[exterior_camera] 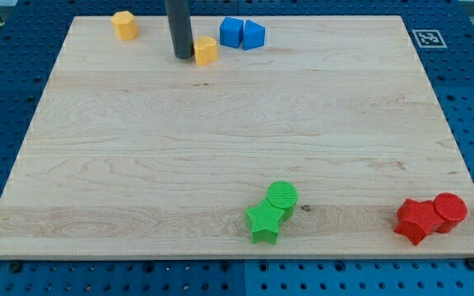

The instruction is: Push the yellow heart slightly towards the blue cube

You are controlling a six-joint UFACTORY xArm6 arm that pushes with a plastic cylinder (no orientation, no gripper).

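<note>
Pale wood grain is being shown by the board (pixel 237 131). Around it, yellow is being displayed by two blocks (pixel 206 50) (pixel 124 25), blue by two (pixel 232 31) (pixel 253 35), green by two (pixel 282 196) (pixel 264 222), red by two (pixel 418 219) (pixel 450 209).

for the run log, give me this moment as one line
my tip touching left side of yellow heart | blue cube up-right of heart, apart | push not finished
</note>
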